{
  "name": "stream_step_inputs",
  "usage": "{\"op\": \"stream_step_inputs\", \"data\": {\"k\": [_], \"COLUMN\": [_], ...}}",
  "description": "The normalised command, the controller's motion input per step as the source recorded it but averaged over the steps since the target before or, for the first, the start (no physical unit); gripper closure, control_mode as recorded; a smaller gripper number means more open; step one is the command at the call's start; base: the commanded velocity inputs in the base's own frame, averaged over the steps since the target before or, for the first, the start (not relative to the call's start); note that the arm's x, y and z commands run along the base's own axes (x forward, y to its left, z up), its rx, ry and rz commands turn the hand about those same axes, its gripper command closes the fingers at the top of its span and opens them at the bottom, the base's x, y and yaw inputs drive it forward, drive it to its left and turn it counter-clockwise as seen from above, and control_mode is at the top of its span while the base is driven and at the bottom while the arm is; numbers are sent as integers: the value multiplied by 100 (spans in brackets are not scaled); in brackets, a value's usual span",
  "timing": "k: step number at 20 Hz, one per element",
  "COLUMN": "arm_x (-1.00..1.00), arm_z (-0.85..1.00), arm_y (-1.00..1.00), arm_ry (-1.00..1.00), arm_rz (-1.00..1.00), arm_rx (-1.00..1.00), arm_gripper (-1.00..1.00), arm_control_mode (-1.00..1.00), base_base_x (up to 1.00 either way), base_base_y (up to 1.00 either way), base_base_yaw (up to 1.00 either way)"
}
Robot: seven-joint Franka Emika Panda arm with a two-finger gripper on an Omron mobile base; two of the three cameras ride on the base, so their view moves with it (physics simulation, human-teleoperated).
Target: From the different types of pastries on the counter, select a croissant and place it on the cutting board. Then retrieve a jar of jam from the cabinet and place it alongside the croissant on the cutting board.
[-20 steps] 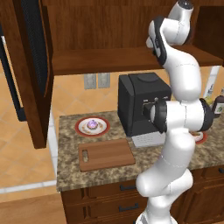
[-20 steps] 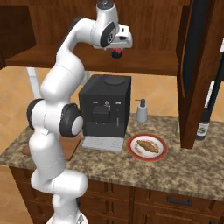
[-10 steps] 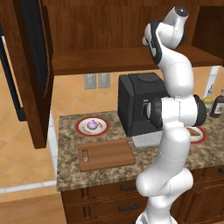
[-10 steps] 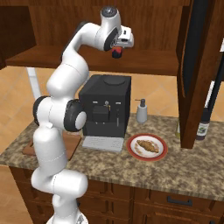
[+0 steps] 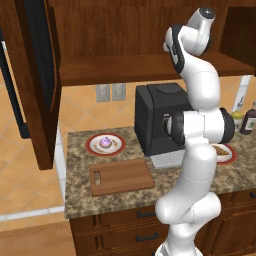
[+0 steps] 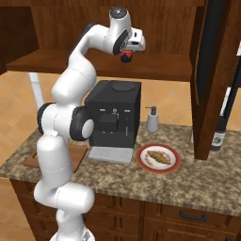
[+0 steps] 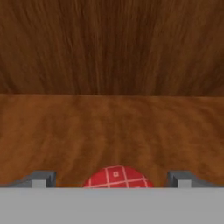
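Jar of jam [image 7: 117, 177] (lid half cut off) between wide-spread gripper [image 7: 113, 178] fingertips, ungripped.

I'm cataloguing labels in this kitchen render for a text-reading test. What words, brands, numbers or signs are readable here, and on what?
No readable text anywhere.
jar of jam: red lid with a white grid pattern, no letters.
coffee machine: small light marks on the front, too small to read.
dark bottle: pale label, too blurred to read.
soap dispenser: blank.
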Motion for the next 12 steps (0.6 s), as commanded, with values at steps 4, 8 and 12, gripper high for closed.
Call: {"op": "stream_step_inputs", "data": {"k": [4,8,12], "arm_x": [29,9,-94], "arm_z": [-17,-5,18], "arm_y": [-1,-3,-8], "arm_ry": [15,16,23], "arm_rz": [0,0,-13], "arm_rx": [-1,2,25], "arm_gripper": [100,100,100], "arm_control_mode": [-100,-100,-100], "base_base_x": [0,0,0], "base_base_y": [0,0,0], "base_base_yaw": [0,0,0]}}
